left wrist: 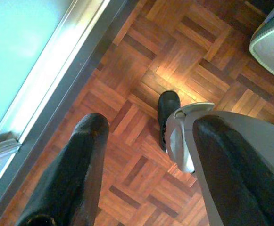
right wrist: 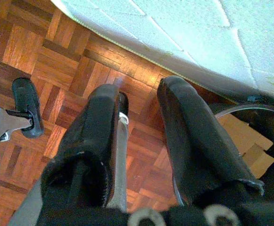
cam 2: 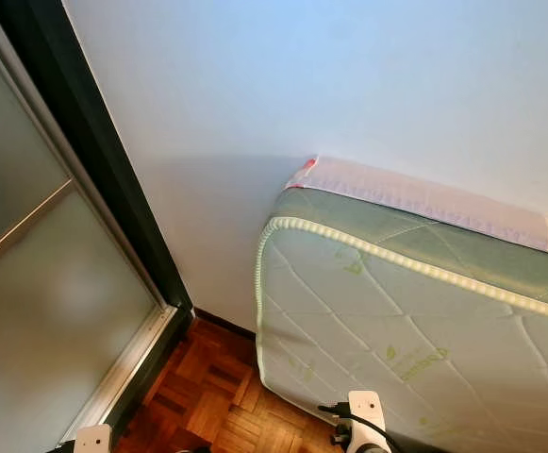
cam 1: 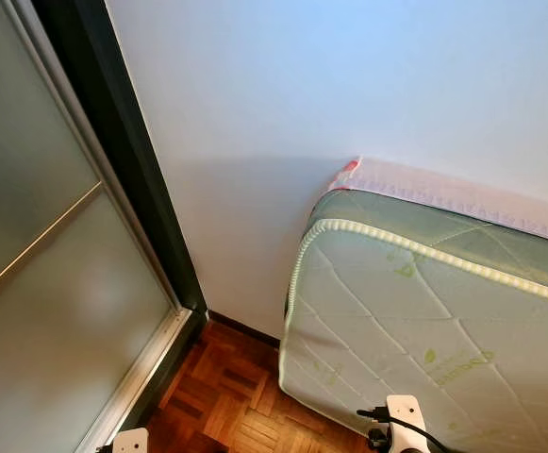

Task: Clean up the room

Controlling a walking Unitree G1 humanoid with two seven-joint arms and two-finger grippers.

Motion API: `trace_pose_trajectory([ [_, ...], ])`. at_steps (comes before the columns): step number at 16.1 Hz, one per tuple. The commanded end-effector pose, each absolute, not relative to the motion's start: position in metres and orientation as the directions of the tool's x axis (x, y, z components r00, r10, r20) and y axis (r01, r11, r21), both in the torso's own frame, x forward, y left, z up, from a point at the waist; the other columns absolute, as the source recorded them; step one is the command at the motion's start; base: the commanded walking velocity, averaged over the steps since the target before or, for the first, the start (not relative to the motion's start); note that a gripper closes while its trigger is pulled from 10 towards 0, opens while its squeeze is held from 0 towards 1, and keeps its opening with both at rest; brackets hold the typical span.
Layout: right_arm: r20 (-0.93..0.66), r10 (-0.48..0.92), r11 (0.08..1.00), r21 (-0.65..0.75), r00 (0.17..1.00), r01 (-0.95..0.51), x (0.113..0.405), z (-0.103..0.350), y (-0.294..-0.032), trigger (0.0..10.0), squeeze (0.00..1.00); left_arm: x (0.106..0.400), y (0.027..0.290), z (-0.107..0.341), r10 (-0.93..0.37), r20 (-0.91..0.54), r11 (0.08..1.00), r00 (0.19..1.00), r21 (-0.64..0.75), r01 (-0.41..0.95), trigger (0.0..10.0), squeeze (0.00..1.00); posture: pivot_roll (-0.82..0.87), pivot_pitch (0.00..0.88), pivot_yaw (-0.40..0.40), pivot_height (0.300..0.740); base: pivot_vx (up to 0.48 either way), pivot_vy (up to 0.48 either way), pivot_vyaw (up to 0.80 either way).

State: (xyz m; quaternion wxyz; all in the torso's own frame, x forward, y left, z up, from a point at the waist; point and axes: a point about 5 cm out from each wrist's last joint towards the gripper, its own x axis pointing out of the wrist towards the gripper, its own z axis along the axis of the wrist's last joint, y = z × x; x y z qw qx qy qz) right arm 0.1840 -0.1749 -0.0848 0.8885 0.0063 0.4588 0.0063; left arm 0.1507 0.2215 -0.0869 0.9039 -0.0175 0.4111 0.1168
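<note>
A quilted green-and-white mattress (cam 2: 415,330) stands on its edge, leaning against a pale wall (cam 2: 302,85), with a pink-edged sheet (cam 2: 415,198) along its top. To the left is a frosted glass sliding door (cam 2: 38,302) in a dark frame (cam 2: 104,170). Parquet floor (cam 2: 217,396) lies below.

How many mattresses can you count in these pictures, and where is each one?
1. A quilted green-edged mattress stands on its edge on the parquet floor, leaning against the white wall, right of the sliding door. Its right part runs out of frame.
</note>
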Motion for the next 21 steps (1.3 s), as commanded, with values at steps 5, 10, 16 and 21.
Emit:
trace_pose_trajectory([
  [5,-0.752,0.023,0.991,0.104,0.659,0.084,0.219,-0.065,-0.185,10.0,0.0,0.195,0.198,-0.077,0.051,-0.792,0.99,0.609,-0.041,-0.136,10.0,0.0,-0.01,0.0,-0.004,0.74,0.0,0.0,0.0],
  [10,-0.759,0.049,0.994,0.099,0.649,0.041,0.217,-0.067,-0.18,10.0,0.0,0.183,0.211,-0.08,0.074,-0.803,0.99,0.592,-0.012,-0.139,10.0,0.0,-0.01,0.0,0.0,0.74,0.0,0.0,0.0],
  [16,-0.759,0.052,0.995,0.096,0.649,0.032,0.217,-0.066,-0.179,10.0,0.0,0.183,0.211,-0.08,0.075,-0.802,0.99,0.593,-0.013,-0.143,10.0,0.0,-0.01,0.0,-0.001,0.74,0.0,0.0,0.0],
  [21,-0.759,0.052,0.995,0.096,0.649,0.032,0.217,-0.066,-0.179,10.0,0.0,0.183,0.211,-0.08,0.075,-0.802,0.99,0.593,-0.013,-0.143,10.0,0.0,-0.01,0.0,-0.001,0.74,0.0,0.0,0.0],
])
